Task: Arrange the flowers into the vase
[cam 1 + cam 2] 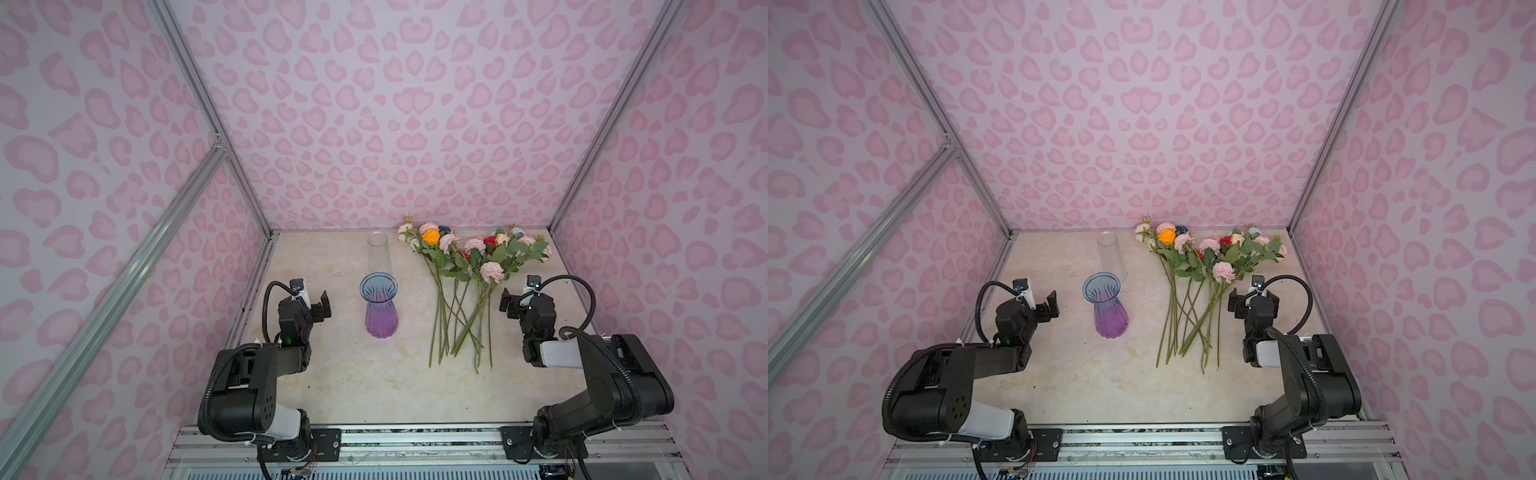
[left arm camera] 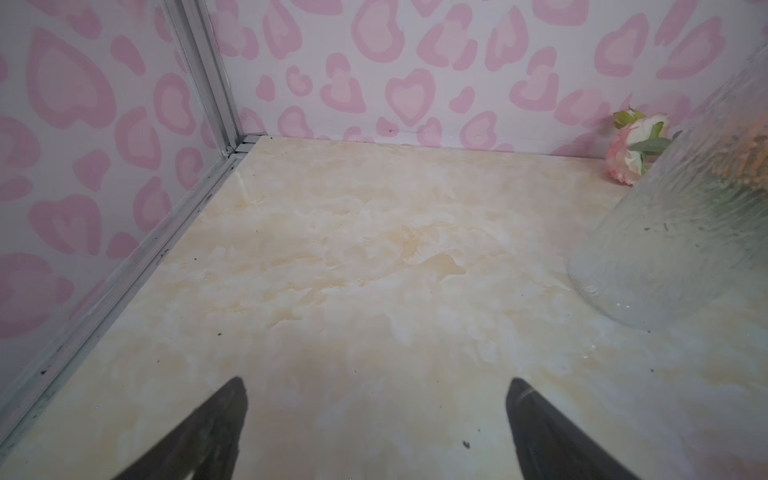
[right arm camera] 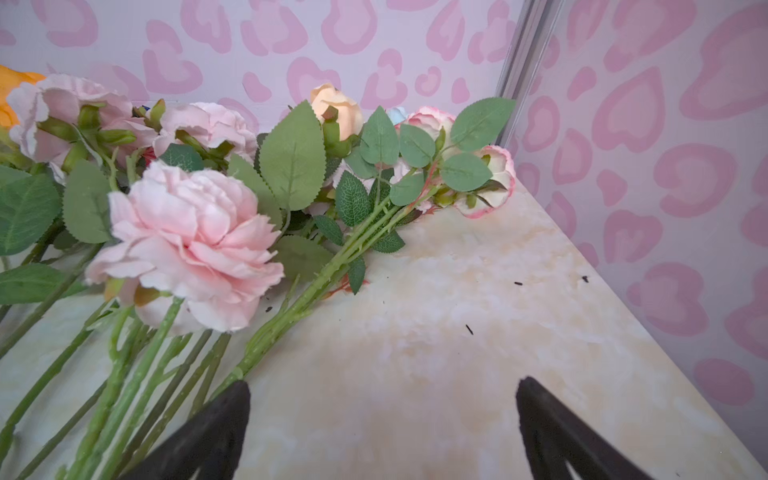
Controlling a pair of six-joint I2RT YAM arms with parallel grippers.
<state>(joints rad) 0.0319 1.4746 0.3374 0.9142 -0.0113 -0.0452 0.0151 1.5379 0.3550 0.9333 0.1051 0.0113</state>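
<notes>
While both arms sit folded near the front edge of the marble-patterned worktop (image 1: 353, 374), neither of them grips anything. Farthest left, the left end effector (image 2: 376, 388) hangs over bare worktop, its two dark fingers (image 2: 216, 424) spread wide with only the surface showing between them.

Right of it, in both top views, a blue-and-purple vase (image 1: 379, 305) (image 1: 1105, 305) stands upright, well clear of that end effector, with its flared mouth blue and its ribbed body purple. Just behind it, toward the back wall, stands a clear glass cylinder (image 1: 379, 251) (image 2: 665, 232).

Further right, the flowers (image 1: 465, 270) (image 1: 1200, 270) (image 3: 187, 245) lie flat on the worktop in a loose bunch. Their blooms point to the back wall and their green stems (image 1: 457, 324) cross one another toward the front. Most blooms are pale pink; an orange bloom (image 1: 431, 237) and a red bloom (image 1: 489, 241) lie among them.

Farthest right, the right end effector (image 3: 384, 388) is also spread wide and holds nothing. It sits just beside the stems. Its nearer finger (image 3: 216, 428) does not touch them.
</notes>
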